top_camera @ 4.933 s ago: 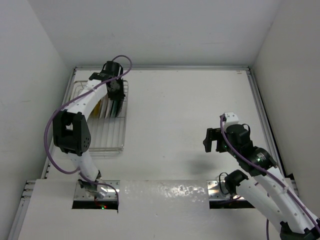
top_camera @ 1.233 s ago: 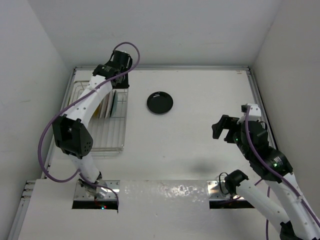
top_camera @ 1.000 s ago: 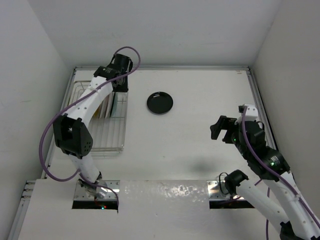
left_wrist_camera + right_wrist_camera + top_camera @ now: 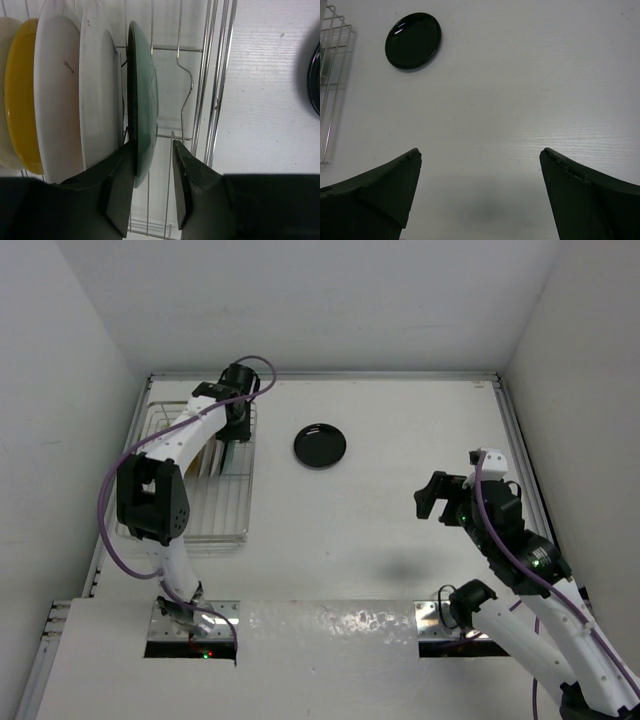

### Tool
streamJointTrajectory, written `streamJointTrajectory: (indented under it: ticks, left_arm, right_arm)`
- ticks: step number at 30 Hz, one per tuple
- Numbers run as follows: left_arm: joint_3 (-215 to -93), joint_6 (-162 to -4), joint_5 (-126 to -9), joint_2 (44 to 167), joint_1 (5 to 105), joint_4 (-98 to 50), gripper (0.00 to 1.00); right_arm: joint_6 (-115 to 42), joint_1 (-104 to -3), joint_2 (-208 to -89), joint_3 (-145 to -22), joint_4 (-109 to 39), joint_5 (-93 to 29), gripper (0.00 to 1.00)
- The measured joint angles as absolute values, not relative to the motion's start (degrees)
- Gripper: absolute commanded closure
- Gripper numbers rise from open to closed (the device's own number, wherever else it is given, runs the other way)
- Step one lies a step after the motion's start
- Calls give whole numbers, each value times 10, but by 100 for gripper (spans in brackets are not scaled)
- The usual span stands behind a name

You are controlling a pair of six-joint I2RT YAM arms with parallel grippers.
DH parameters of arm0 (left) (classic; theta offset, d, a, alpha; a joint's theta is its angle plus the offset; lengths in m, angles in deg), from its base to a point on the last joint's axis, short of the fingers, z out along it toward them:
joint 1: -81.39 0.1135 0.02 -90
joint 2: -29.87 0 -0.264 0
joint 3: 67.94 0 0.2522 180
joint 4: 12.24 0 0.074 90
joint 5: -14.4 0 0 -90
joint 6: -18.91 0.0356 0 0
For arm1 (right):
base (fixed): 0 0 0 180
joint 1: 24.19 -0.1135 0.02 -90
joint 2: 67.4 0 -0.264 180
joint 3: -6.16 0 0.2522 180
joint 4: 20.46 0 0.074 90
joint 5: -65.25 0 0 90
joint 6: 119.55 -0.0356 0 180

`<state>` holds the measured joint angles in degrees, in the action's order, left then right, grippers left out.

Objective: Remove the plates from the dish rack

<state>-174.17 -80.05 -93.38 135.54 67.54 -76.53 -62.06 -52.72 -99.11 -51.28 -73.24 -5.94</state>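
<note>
The dish rack (image 4: 215,512) stands at the far left of the table. In the left wrist view several plates stand upright in its wires (image 4: 214,75): a teal-green plate (image 4: 145,95), two white plates (image 4: 97,90), a yellow plate (image 4: 20,100). My left gripper (image 4: 236,424) (image 4: 152,145) is open and straddles the teal plate's rim; the left finger (image 4: 120,185) sits between it and a white plate, and the right finger (image 4: 182,180) stands apart. A black plate (image 4: 320,445) (image 4: 413,40) lies flat on the table. My right gripper (image 4: 440,500) (image 4: 480,155) is open and empty above the table.
The black plate's edge shows at the right of the left wrist view (image 4: 315,75). The rack's corner (image 4: 332,75) shows at the left of the right wrist view. Raised rails run along the table's far and side edges (image 4: 515,440).
The black plate, absent 4.9 s ago, lies on the table. In the last second my left gripper moved down onto the plates in the rack. My right gripper shifted slightly left.
</note>
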Motion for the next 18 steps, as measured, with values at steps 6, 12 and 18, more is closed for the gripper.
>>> streamJointTrajectory:
  ticks: [6, 12, 18]
  left_arm:
    - [-1738, -795, -931, 1357, 679, -764, 88]
    - [-1742, -786, -927, 1357, 680, -767, 95]
    - [-1783, -784, -923, 1364, 679, -800, 100]
  right_arm:
    - [-621, -527, -991, -512, -732, -60, 1]
    - [-621, -527, -991, -512, -732, -60, 1]
    - [-621, -527, -991, -512, -732, -68, 1]
